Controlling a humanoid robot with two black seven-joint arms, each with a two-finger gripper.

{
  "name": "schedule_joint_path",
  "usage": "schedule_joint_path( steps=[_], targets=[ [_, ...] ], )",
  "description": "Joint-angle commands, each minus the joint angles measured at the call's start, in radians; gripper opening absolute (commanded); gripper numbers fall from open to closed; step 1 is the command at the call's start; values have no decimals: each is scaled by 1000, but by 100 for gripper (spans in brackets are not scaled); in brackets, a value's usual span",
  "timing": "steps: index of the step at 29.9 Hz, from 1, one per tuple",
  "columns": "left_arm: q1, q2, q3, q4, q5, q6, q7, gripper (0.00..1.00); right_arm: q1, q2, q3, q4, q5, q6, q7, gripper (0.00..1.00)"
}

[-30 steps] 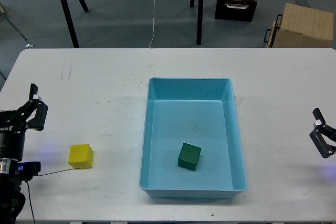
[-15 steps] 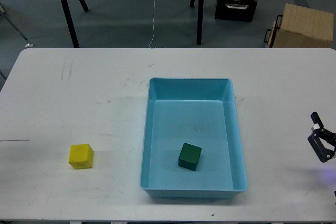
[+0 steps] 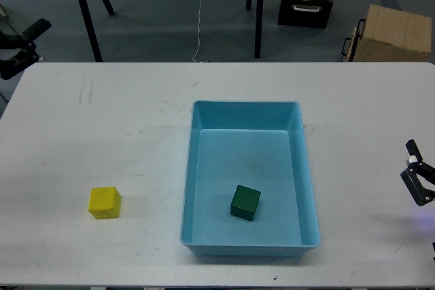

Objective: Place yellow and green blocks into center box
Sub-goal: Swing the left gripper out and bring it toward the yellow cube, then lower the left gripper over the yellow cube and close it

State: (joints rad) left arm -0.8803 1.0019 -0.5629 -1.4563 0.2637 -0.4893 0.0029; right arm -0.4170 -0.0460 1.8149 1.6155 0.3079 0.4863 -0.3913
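The white table (image 3: 136, 100) carries everything. At its middle sits the light blue box (image 3: 245, 121), and the green block (image 3: 245, 202) already lies on the box floor, toward the near end. The yellow block (image 3: 105, 202) rests on the bare table well left of the box, untouched, so by my reading half the task is left.

The likely trouble lies with the left arm. Its gripper (image 3: 20, 49) is far off at the table's back left corner, so it faces a long reach to the yellow block, and a slightly off approach could nudge the cube aside instead of straddling it.

The left jaws appear parted and empty — they are small and dark, so how far apart I cannot tell. The right gripper (image 3: 417, 178) hangs at the right edge, jaws spread with nothing between them.
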Motion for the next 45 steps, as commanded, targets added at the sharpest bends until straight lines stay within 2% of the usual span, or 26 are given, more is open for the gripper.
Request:
schedule_joint_path(
  steps=[1,4,8,12,17,27,45],
  targets=[
    [-273,-8,320,13,129,1,-9,100,1,0,-2,-2,-1,0,-3,100],
    [-400,-17,504,-18,228,1,-6,100,3,2,-5,-3,-1,0,-3,100],
    [-502,-19,639,-94,321,1,-3,100,4,2,-9,-3,-1,0,0,100],
    [-520,-61,785,-124,373,1,11,100,6,3,-14,-6,-3,0,0,100],
    [-519,-111,968,-145,612,1,17,100,10,3,-16,-9,-3,0,0,100],
    [-497,-127,1048,-161,736,1,20,100,12,3,-14,-16,-3,0,0,100],
    [-465,-166,1046,-10,758,1,19,100,12,2,-16,-32,-3,2,-3,100]
  ],
)
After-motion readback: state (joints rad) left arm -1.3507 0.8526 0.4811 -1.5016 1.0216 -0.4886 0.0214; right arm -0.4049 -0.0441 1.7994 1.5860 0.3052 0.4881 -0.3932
